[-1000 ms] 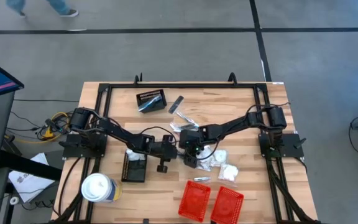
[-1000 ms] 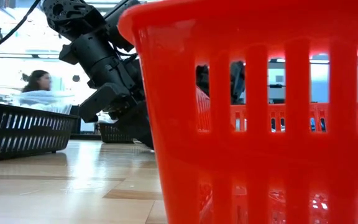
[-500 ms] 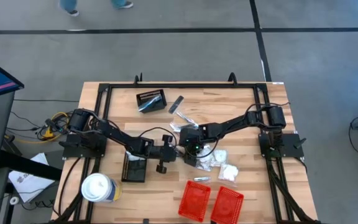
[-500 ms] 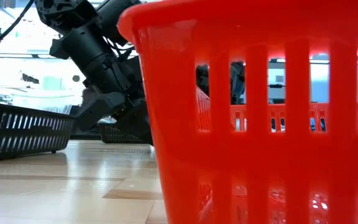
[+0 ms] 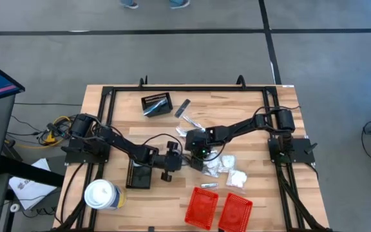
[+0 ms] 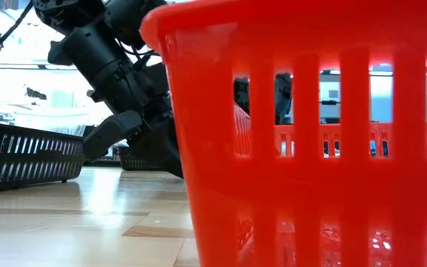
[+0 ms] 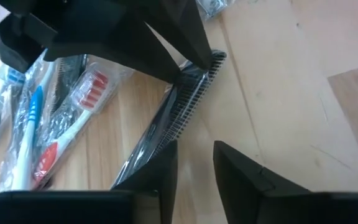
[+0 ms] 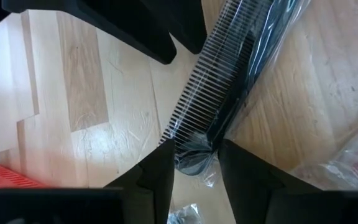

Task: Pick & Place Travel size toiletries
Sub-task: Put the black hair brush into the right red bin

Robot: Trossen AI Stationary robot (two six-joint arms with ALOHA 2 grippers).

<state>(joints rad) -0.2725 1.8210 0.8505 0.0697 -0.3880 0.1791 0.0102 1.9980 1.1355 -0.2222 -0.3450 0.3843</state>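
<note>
A black comb in a clear wrapper (image 8: 229,87) lies flat on the table's middle, between my two grippers. My right gripper (image 8: 196,152) (image 5: 197,153) is shut on one end of it. My left gripper (image 7: 195,149) (image 5: 172,160) hangs low over the comb's (image 7: 179,106) other end. It stands slightly open with bare wood in its gap, and one finger (image 7: 163,165) is beside the wrapper. Whether that finger touches the wrapper cannot be told. More toiletries (image 5: 227,169), white packets and wrapped toothbrushes (image 7: 73,106), lie heaped on the table right of the grippers. My right gripper pinches the comb's end (image 8: 194,140) together with the crumpled wrapper there, between its two fingers. The fingers come slanting down from the table's right side, roughly in line with the comb. The comb lies flat on the wood and runs away from the fingers toward my left gripper.
Two red slotted baskets (image 5: 201,206) (image 5: 236,211) stand at the near edge, and one (image 6: 310,133) fills the low view. One black basket (image 5: 139,174) sits left of the grippers, another (image 5: 156,103) toward the far edge. A white lidded cup (image 5: 102,194) stands near-left. Loose items (image 5: 184,111) lie far of centre.
My left arm has kept its gripper down close to the comb and to my right gripper. My right gripper has stayed low at the comb.
</note>
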